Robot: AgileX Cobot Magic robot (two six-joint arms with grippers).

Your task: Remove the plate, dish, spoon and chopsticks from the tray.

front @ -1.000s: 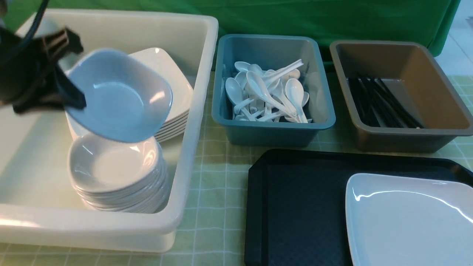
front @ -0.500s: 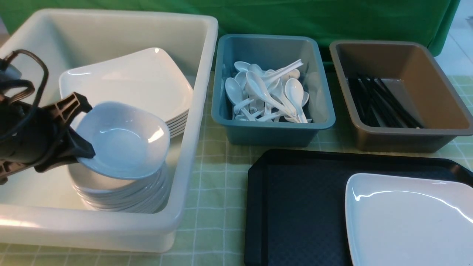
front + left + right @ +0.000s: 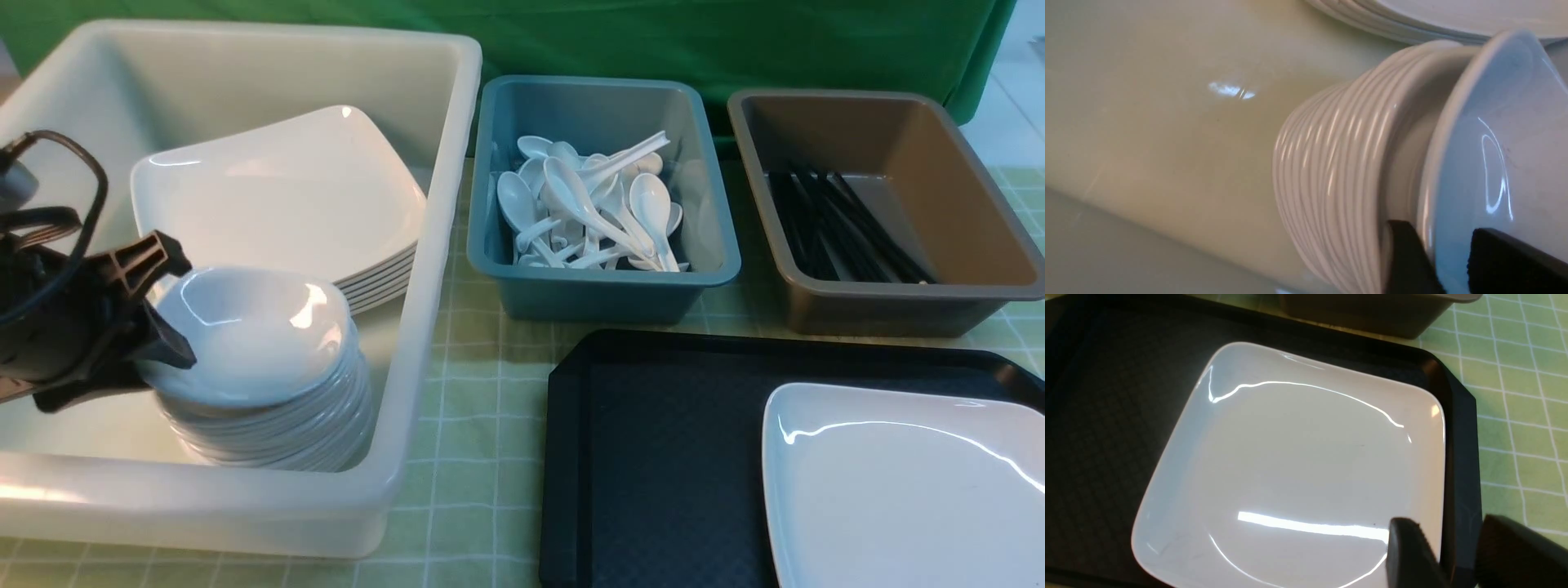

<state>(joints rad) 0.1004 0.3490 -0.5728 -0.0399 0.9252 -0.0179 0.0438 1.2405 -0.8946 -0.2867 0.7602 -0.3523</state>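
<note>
The small white dish sits level on top of a stack of like bowls in the white tub. My left gripper is at its near rim. In the left wrist view the left gripper is open, one finger outside the dish and one inside, with a gap showing. The large white plate lies on the black tray. My right gripper is open and hovers above the edge of the plate and the rim of the tray. No spoon or chopsticks show on the tray.
A pile of large white plates fills the tub's far side. A teal tub holds several white spoons. A brown tub holds black chopsticks. Green checked cloth covers the table.
My left gripper brought the dish down from above the tub onto the bowl stack, the dish went from tilted to level, and the jaws parted. The plate and tray did not move.
</note>
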